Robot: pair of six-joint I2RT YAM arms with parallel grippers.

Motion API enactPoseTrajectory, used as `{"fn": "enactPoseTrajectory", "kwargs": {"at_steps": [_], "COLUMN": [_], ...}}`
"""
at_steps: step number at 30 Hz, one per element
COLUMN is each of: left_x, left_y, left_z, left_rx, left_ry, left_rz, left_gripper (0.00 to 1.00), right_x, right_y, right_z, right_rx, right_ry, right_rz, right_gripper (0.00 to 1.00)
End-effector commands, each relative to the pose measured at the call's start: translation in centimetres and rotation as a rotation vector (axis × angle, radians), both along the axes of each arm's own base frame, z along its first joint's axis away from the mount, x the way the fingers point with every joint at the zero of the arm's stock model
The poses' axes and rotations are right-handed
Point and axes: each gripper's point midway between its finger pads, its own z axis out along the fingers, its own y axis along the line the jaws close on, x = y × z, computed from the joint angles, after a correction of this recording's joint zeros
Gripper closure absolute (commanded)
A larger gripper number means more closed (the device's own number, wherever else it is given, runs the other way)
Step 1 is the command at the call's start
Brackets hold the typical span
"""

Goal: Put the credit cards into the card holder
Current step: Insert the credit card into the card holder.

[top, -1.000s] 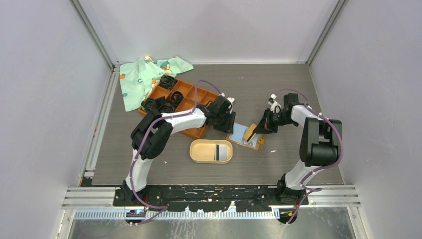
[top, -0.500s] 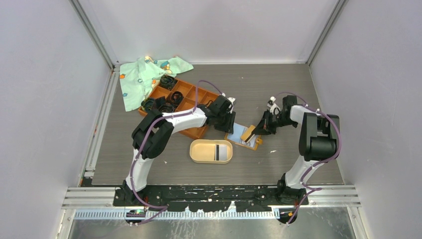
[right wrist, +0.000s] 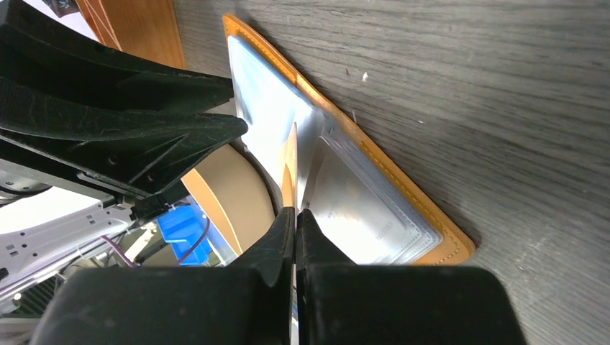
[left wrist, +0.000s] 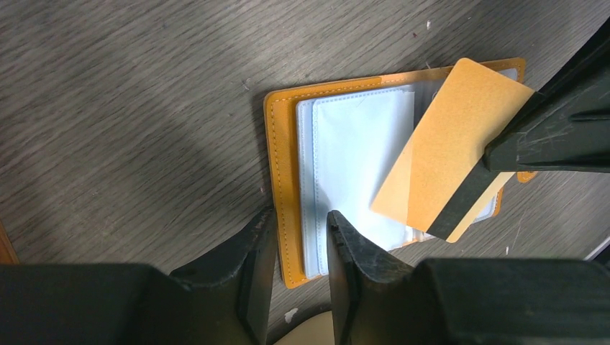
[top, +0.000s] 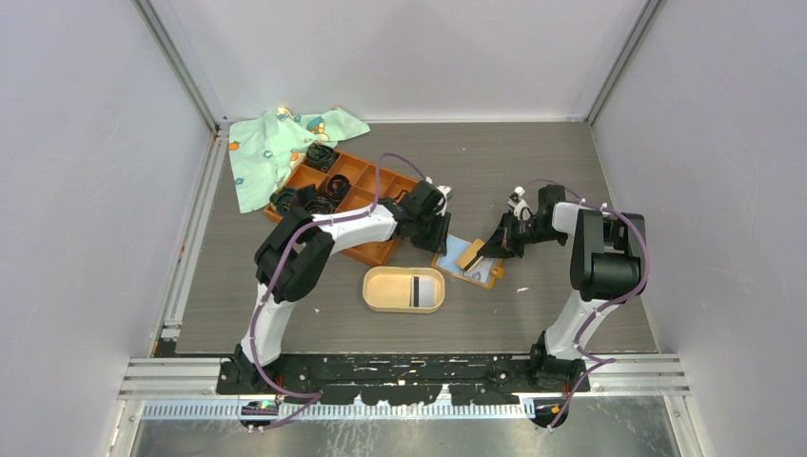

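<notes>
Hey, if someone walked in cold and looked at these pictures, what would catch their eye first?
First, the right claw, shut on a tan card with a dark stripe, tilted up from the open orange wallet mid-table. The left claw stands with jaws apart over the wallet's orange border. Just nearer the arms sits the beige oval tray, another card still inside.

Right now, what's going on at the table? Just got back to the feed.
The right gripper is shut on a tan credit card with a dark stripe, holding it tilted over the open orange wallet. The left gripper stands astride the wallet's left edge, jaws slightly apart. One card still lies in the beige tray beside the wallet.
</notes>
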Motion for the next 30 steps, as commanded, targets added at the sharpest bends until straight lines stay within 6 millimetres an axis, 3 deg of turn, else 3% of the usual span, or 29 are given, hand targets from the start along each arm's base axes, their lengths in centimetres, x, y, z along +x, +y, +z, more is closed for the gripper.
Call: {"fn": "enactPoseTrajectory", "kwargs": {"at_steps": [1,11,30], "left_x": [-1.0,-1.1,-0.7], "left_y": [0.2,0.1,-0.7], "left_z": [-1.4,-1.7,-1.7], "left_rx": [0.027,0.029,0.027], "left_ry": [0.057,0.067,0.076], "left_rz": [-0.015,-0.024,-0.054], "left_gripper": [0.68,0.68,0.69], "right_x": [0.1,-1.3,-1.3], "right_y": [0.2,0.6,0.8], "right_z": [0.0,-0.8,-1.6], "right_rx": [0.028,0.05,0.075], "right_ry": [-0.004,0.046,0.101], "right_rz": [-0.002,0.018,0.024], "right_gripper": [0.99,0.98,0.98]}}
